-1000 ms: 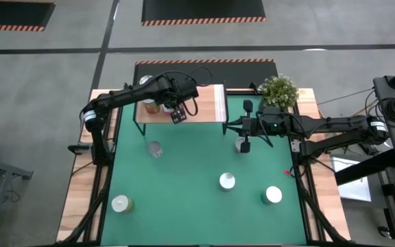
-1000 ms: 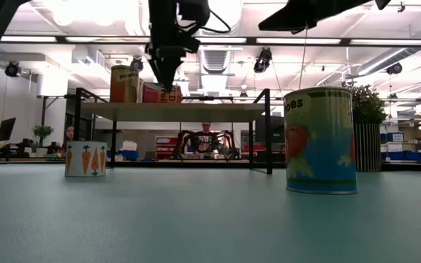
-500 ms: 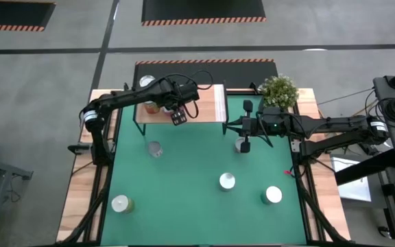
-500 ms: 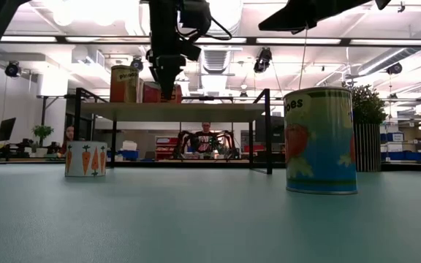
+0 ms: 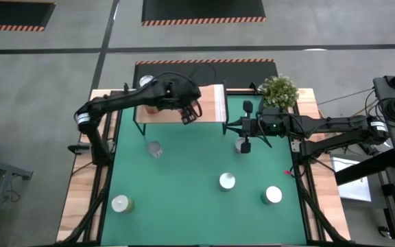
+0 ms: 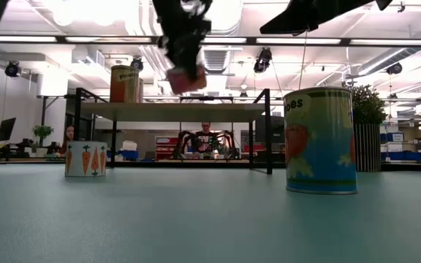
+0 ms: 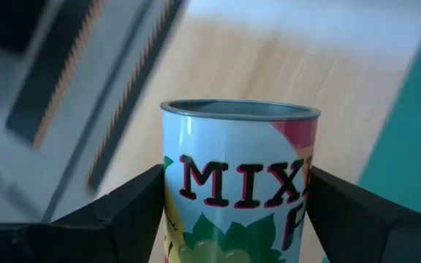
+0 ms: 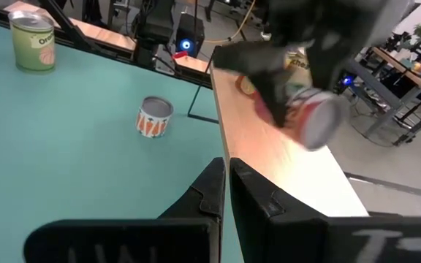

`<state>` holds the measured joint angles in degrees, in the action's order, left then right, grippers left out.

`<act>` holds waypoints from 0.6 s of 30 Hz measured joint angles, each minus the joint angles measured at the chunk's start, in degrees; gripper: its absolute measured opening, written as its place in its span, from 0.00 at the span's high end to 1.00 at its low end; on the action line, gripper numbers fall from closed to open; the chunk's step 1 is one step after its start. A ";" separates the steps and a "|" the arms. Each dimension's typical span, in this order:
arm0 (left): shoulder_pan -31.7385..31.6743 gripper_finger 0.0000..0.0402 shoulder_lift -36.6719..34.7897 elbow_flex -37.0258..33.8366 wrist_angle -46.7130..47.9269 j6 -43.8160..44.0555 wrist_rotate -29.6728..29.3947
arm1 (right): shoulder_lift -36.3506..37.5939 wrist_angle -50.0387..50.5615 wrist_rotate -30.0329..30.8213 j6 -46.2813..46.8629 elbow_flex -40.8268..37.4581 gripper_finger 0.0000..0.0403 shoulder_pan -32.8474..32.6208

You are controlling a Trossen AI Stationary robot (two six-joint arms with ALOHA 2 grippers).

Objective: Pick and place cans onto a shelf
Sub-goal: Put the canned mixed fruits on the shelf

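1. The left claw (image 5: 190, 114), upper centre of the high view, is clamping a white fruit-labelled metal can (image 7: 236, 183) above the light wooden shelf (image 5: 211, 103), seemingly for placing.
2. The right claw (image 5: 247, 127) is waiting with fingers together at centre right.

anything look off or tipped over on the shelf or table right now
One thing: the can in the left gripper is lifted off the shelf and tilted well off upright, over the board. The cans on the green table all stand upright, and nothing looks spilled or damaged.
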<state>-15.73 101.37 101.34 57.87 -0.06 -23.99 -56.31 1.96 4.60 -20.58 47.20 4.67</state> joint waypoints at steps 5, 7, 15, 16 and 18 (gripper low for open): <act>3.57 0.30 -8.16 -12.47 -24.18 -1.20 -1.45 | 0.54 0.71 0.00 0.00 0.00 0.97 0.00; 4.71 0.30 -11.97 -20.35 -35.34 -1.24 -2.98 | 0.95 0.71 0.00 0.07 -0.07 0.97 0.00; 7.30 0.30 -19.43 -49.18 -78.20 -0.97 -9.36 | 1.14 -0.23 -0.04 0.04 -0.24 0.97 0.00; 7.41 0.30 -19.46 -51.51 -81.79 -0.98 -10.23 | 1.14 -0.34 -0.04 0.02 -0.24 0.97 0.00; 7.44 0.30 -19.08 -55.37 -87.65 -0.96 -11.75 | 1.14 -0.58 -0.04 0.02 -0.26 0.97 0.00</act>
<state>-8.29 82.29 45.97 -29.78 -1.02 -35.74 -55.18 1.39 4.56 -20.56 46.94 4.67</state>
